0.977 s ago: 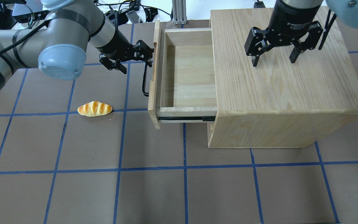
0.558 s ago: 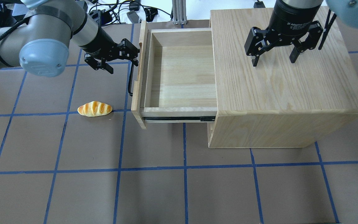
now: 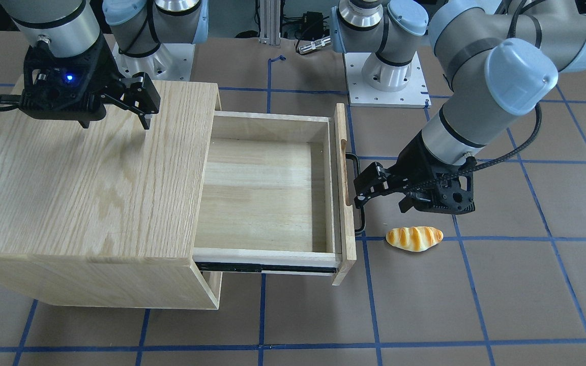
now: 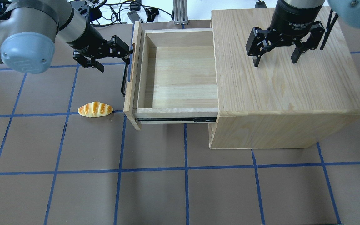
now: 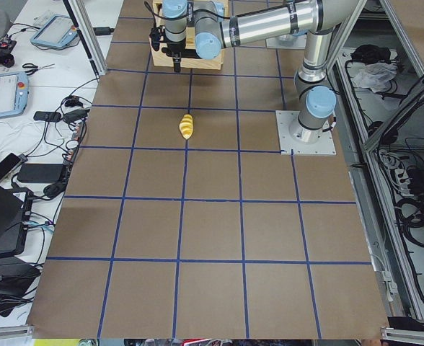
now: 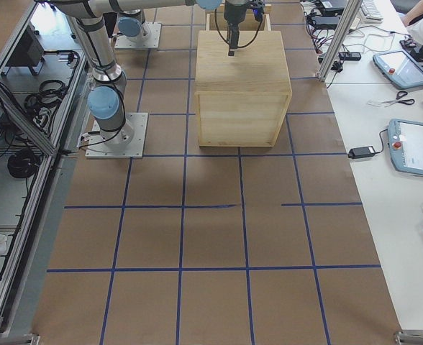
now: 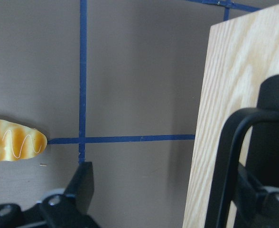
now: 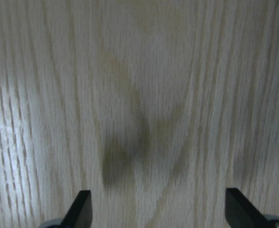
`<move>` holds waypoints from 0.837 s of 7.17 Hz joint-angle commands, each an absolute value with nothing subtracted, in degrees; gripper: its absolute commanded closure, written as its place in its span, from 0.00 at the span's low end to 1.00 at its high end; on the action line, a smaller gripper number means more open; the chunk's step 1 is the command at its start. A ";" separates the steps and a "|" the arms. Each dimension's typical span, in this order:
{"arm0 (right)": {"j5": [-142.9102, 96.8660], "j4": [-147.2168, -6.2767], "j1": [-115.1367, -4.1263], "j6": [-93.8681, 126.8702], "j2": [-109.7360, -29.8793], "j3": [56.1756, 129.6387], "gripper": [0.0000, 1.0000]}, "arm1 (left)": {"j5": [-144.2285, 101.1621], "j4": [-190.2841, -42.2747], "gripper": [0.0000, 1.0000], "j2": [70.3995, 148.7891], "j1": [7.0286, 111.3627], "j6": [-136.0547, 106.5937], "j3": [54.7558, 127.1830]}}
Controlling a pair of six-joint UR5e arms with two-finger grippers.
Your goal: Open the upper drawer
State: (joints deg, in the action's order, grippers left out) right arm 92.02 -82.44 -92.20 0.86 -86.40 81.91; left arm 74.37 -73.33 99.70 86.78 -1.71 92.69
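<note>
The upper drawer [image 4: 177,75] is a shallow pale-wood tray, pulled far out of the oak cabinet [image 4: 286,87] and holding nothing inside. It also shows in the front-facing view [image 3: 267,193]. Its black bar handle [image 4: 123,78] is on the front panel. My left gripper [image 4: 114,61] is open, with one finger hooked behind the handle [image 7: 227,166] and the other out over the table. My right gripper [image 4: 275,62] is open, fingertips down on or just above the cabinet top [image 8: 144,95].
A toy bread roll [image 4: 95,109] lies on the brown mat just left of the drawer front, but right of it in the front-facing view [image 3: 414,238]. A lower drawer front [image 4: 211,134] sits shut under the open one. The arm bases [image 3: 384,76] stand behind the cabinet.
The drawer has slid further out to the left, drawn by my left gripper at the handle. The right arm and the bread roll have not moved.
</note>
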 commanded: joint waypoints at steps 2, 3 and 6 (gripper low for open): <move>92.02 -82.44 -92.20 0.79 -86.40 81.91 0.00 | 77.67 -83.97 0.00 90.12 87.45 -2.90 91.50; 92.02 -82.44 -92.20 0.88 -86.40 81.91 0.00 | 81.09 -89.24 0.00 86.69 89.10 -2.90 92.02; 92.02 -82.44 -92.20 0.88 -86.40 81.91 0.00 | 86.22 -90.62 0.00 84.63 89.13 -2.29 92.82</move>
